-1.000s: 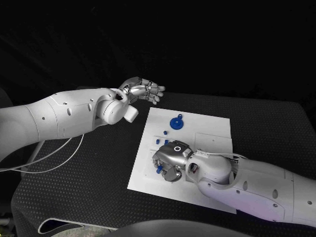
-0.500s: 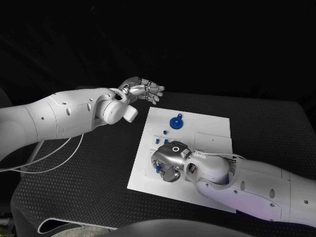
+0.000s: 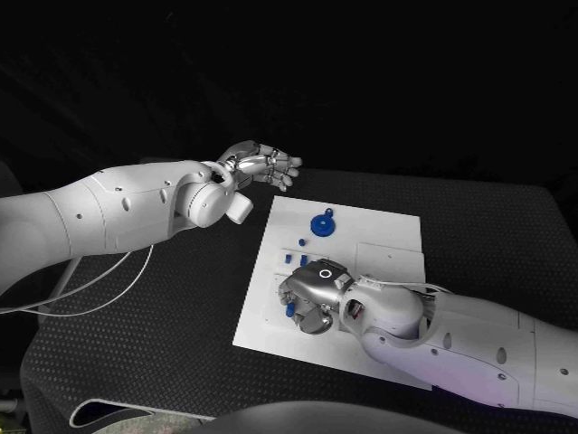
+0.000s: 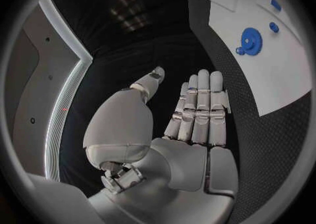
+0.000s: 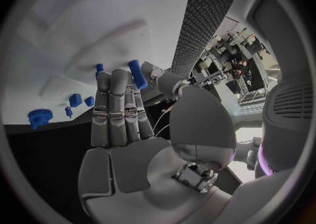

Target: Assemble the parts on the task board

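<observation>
Right hand (image 3: 314, 294) of mine sits low over the near-left part of the task board (image 3: 380, 237), and I pinch a small blue peg (image 5: 137, 74) between my thumb and fingertips (image 5: 118, 79); from the head view the peg (image 3: 291, 308) peeks out under my fingers, just above the white plate. Farther along the board lies a blue gear (image 3: 323, 225), with a few small blue pieces (image 3: 297, 250) between it and my right hand. Over at my left hand (image 3: 262, 165), nothing is held: the fingers (image 4: 200, 105) lie straight and side by side, thumb apart, raised above the black table (image 3: 132, 344) just beyond the board's far-left corner.
</observation>
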Controlling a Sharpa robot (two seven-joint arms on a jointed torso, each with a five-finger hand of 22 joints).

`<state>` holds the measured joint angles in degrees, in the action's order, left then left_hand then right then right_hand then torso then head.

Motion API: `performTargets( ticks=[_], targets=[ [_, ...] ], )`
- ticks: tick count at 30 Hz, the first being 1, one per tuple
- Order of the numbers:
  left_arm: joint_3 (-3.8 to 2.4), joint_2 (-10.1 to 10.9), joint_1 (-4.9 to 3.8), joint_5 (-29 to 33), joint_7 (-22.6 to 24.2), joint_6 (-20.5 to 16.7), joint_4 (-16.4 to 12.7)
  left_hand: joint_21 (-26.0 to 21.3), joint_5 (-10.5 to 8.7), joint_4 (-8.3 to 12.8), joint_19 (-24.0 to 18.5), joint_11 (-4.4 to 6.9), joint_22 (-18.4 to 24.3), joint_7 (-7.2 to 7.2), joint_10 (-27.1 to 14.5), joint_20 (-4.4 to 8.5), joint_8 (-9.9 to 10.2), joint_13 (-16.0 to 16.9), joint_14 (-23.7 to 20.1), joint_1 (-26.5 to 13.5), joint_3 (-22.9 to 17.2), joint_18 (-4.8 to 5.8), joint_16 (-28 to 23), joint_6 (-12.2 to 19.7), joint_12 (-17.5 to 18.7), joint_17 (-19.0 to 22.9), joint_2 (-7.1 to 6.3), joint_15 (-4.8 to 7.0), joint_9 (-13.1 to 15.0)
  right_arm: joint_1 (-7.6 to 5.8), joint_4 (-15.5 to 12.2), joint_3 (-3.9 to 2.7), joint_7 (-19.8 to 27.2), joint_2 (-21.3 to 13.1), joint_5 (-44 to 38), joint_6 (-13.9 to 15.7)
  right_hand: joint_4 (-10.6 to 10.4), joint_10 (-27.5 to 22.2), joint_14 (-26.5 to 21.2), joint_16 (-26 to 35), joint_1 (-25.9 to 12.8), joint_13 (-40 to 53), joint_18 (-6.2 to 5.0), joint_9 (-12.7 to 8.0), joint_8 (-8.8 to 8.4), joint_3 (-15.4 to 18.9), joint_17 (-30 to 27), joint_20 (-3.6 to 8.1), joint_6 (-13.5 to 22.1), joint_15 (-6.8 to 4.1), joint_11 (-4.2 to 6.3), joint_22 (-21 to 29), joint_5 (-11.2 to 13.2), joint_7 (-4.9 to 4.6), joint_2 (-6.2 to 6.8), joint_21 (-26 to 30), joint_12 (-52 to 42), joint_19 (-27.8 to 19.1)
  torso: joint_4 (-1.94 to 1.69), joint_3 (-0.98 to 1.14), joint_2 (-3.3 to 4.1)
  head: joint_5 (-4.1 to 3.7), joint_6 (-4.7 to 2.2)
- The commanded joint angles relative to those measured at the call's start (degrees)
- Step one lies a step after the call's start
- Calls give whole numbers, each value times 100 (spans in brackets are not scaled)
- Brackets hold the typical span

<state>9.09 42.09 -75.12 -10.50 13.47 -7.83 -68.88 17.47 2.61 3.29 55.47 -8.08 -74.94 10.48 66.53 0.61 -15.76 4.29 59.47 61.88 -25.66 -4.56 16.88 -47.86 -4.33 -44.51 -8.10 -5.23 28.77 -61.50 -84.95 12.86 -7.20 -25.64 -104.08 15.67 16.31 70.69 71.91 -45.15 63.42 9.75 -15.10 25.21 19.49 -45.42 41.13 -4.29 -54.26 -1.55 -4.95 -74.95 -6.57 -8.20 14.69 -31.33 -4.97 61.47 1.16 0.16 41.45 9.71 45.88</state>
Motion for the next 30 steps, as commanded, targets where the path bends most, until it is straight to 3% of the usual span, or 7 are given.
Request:
performTargets(
  ticks=[1,7,15,23,27,30],
  targets=[
    [-3,-12,-3,37,18,131,0,-9,28,-56,-36,-14,-130,6,-35,-7,35,-9,-52,-79,3,-164,-31,43,28,-7,-5,-1,-5,10,-1,7,7,-6,51,129,12,-324,-77,-55,30,-85,19,-41,-104,111,26,-19,185,119,-116,-139,-128,-78,125,-24,137,-111,1,6,4,1,-4],
    [-2,-8,-3,115,4,266,-12,-9,29,-89,-45,-16,-130,9,-48,-7,38,-10,-60,-96,6,-170,-33,56,29,-10,18,-2,-6,8,-6,6,8,-44,119,106,-12,-583,-221,-151,49,-207,10,-64,-178,263,78,-85,332,212,-209,-136,-171,-146,175,-76,116,-250,0,5,4,-14,-11],
    [1,-5,12,115,-6,282,4,-10,29,-102,-53,-20,-131,13,-58,-9,42,-11,-67,-102,12,-171,-36,70,31,-11,25,-4,-7,-23,-87,5,14,-148,220,211,-42,-625,-262,-187,34,-244,10,-70,-194,278,88,-104,368,227,-224,-135,-163,-162,166,-102,105,-283,2,9,-10,-5,-45],
    [2,-14,31,115,6,265,30,-10,29,-106,-58,-20,-131,14,-62,-9,43,-10,-69,-102,18,-173,-36,76,31,-13,22,-4,-8,-289,-427,-21,365,-603,970,520,-87,-589,-261,-242,1,-262,10,-62,-178,300,98,-105,347,222,-220,-135,-116,-163,187,-150,68,-279,2,7,-3,-58,-145],
    [3,-13,40,115,23,233,44,-9,29,-103,-59,-20,-132,14,-62,-9,43,-10,-69,-96,19,-174,-36,78,30,-14,17,-4,-7,-473,-619,-156,662,-951,2019,436,-207,-517,-293,-267,-120,-264,10,-52,-160,374,96,-113,322,204,-197,-133,-89,-153,126,-180,22,-299,14,5,-13,-116,-234],
    [3,-9,50,115,37,233,61,-8,29,-99,-60,-20,-132,14,-63,-8,43,-10,-68,-88,19,-176,-35,78,29,-15,14,-3,-7,-581,-741,-385,715,-1257,2699,292,-233,-418,-299,-316,-175,-247,10,-38,-146,532,105,-95,320,157,-155,-135,-161,-149,54,-234,-84,-309,25,4,-16,-183,-303]
  ],
)
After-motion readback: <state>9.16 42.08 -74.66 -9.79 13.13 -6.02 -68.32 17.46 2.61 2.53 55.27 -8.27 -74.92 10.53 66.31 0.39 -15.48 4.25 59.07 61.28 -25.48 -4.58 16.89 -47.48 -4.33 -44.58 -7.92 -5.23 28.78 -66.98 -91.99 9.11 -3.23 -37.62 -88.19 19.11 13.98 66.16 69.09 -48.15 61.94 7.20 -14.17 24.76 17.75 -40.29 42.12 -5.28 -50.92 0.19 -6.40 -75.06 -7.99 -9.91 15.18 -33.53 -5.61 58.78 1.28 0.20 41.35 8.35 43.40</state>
